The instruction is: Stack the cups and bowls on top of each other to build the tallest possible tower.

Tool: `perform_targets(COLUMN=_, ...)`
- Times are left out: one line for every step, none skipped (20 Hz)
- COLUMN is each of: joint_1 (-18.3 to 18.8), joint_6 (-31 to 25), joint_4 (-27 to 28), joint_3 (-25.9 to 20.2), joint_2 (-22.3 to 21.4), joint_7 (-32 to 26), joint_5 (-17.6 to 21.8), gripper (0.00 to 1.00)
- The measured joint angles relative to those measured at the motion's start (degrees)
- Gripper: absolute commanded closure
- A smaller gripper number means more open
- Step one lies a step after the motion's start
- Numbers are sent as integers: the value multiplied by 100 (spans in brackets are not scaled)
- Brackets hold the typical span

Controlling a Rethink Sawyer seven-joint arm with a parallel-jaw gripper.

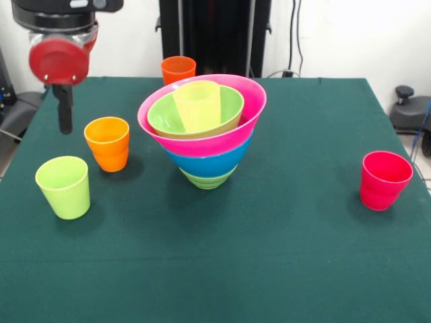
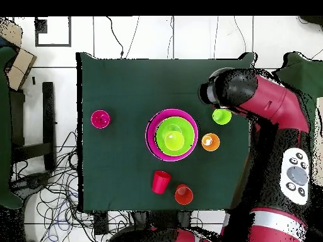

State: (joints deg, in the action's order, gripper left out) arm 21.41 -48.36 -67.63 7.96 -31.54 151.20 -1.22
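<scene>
Red-capped, the gripper [image 1: 64,111] hangs at far left above the table [image 1: 283,256]; whether its jaws are apart cannot be told. Below it stands the lime green cup [image 1: 63,187]; to the right are an orange cup [image 1: 107,143], the tower [image 1: 203,128] at centre, and a red cup [image 1: 384,180] at right.

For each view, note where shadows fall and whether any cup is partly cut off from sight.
Front view: soft shadows lie on the green cloth beside the orange cup and under the tower; the far orange cup is partly hidden behind the tower. Overhead view: shadows are barely visible; the arm overlaps the lime cup.
</scene>
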Motion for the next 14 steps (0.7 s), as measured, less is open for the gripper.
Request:
perform_targets(joint_1=11, joint_6=1, joint_4=46, joint_3=-27, joint_2=38, joint_7=0, joint_5=26, gripper=0)
perform_targets(joint_1=22, joint_6=1, joint_4=91, joint_3=-54, joint_2=76, joint_7=0, joint_5=52, gripper=0)
perform_targets(joint_1=27, joint_6=1, joint_4=128, joint_3=-82, joint_2=108, joint_7=0, joint_5=77, gripper=0)
perform_targets(joint_1=29, joint_6=0, joint_4=165, joint_3=-110, joint_2=139, joint_7=0, joint_5=102, gripper=0)
perform_targets(joint_1=28, joint_6=0, joint_4=190, joint_3=-128, joint_2=159, joint_7=0, joint_5=116, gripper=0)
perform_targets(joint_1=28, joint_6=0, joint_4=215, joint_3=-147, joint_2=180, joint_7=0, joint_5=130, gripper=0)
perform_targets(joint_1=28, joint_6=1, joint_4=265, joint_3=-196, joint_2=223, joint_7=0, joint_5=160, gripper=0)
perform_targets(joint_1=28, joint_6=1, joint_4=272, joint_3=-208, joint_2=233, joint_7=0, joint_5=164, gripper=0)
perform_targets(joint_1=27, joint_6=1, joint_4=274, joint_3=-219, joint_2=242, joint_7=0, joint_5=164, gripper=0)
perform_targets(joint_1=27, joint_6=1, joint_4=277, joint_3=-229, joint_2=251, joint_7=0, joint_5=165, gripper=0)
perform_targets(joint_1=27, joint_6=1, joint_4=276, joint_3=-246, joint_2=268, joint_7=0, joint_5=166, gripper=0)
perform_targets(joint_1=28, joint_6=1, joint_4=277, joint_3=-250, joint_2=274, joint_7=0, joint_5=166, gripper=0)
perform_targets(joint_1=28, joint_6=0, joint_4=276, joint_3=-256, joint_2=281, joint_7=0, joint_5=166, gripper=0)
perform_targets(joint_1=28, joint_6=0, joint_4=276, joint_3=-258, joint_2=283, joint_7=0, joint_5=166, gripper=0)
